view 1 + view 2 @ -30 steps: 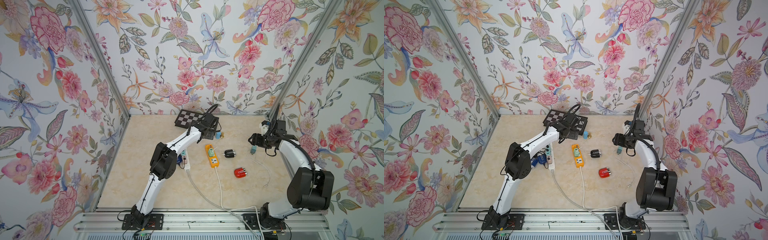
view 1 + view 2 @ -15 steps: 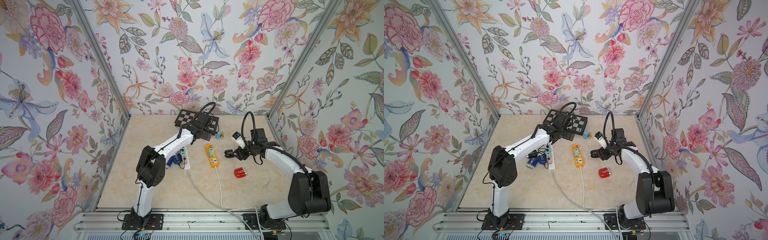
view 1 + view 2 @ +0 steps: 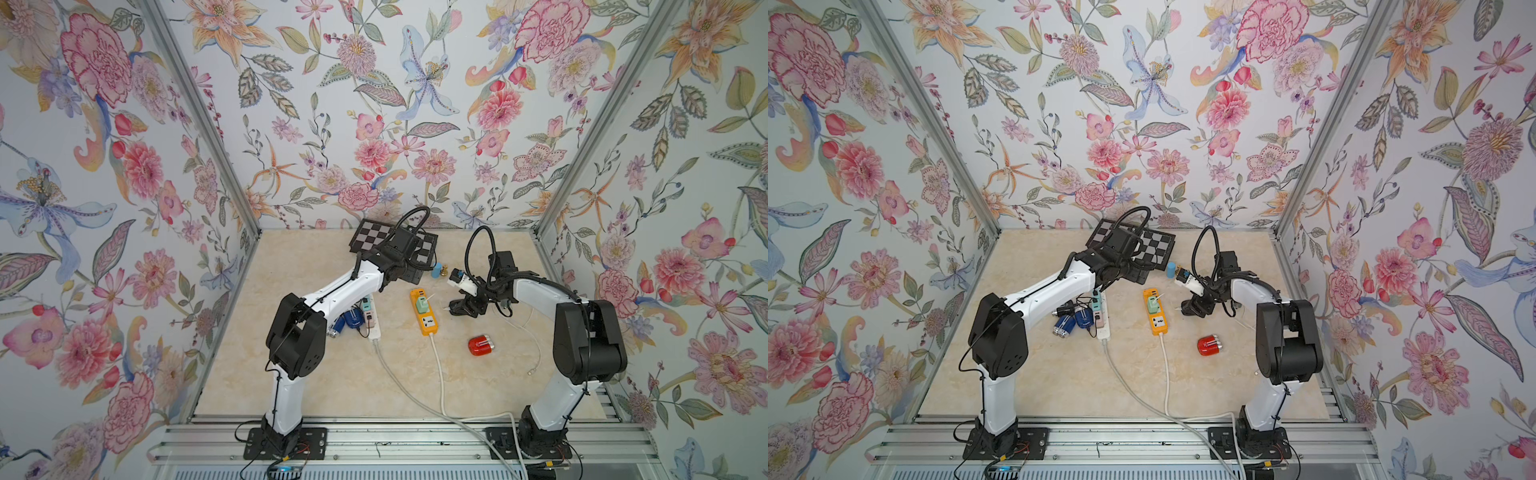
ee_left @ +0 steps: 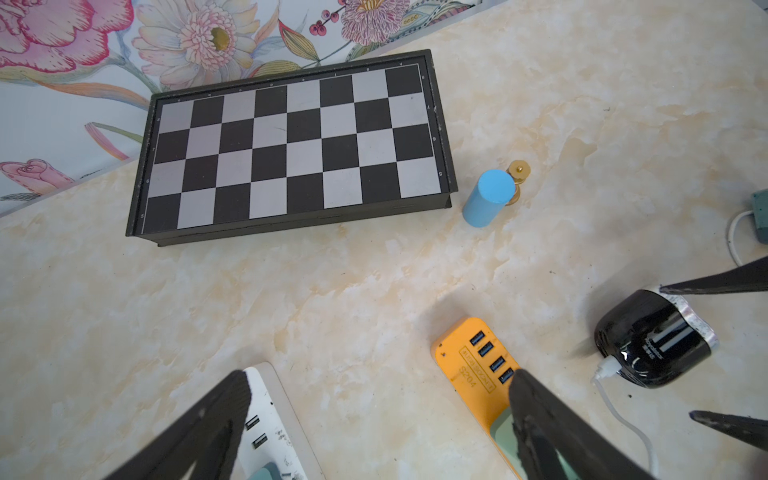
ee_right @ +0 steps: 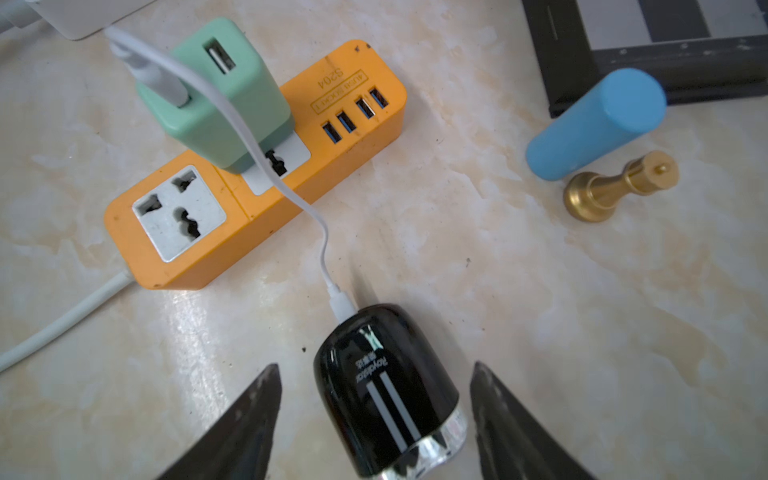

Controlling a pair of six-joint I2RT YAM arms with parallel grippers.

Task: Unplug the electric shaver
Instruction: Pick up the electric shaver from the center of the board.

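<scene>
Right gripper (image 5: 374, 370), jaws apart, straddles the black shaver (image 5: 386, 395) on the worktop (image 5: 540, 311). Its long axis points away, cable end toward the orange power strip (image 5: 249, 195), where the white cable (image 5: 291, 187) meets a green charger (image 5: 216, 95). Farther: blue cylinder (image 5: 594, 124), brass chess piece (image 5: 619, 187). Left gripper (image 4: 374, 386) gapes wide.

Both top views high, looking down over whole table (image 3: 324, 374), wrist views close, sharing orange power strip (image 5: 239, 195).

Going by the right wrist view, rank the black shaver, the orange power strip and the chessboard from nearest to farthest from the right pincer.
1. Black shaver: between the right pincer's open fingers.
2. Orange power strip: just ahead, along the white cable.
3. Chessboard: farthest, behind the blue cylinder.
</scene>
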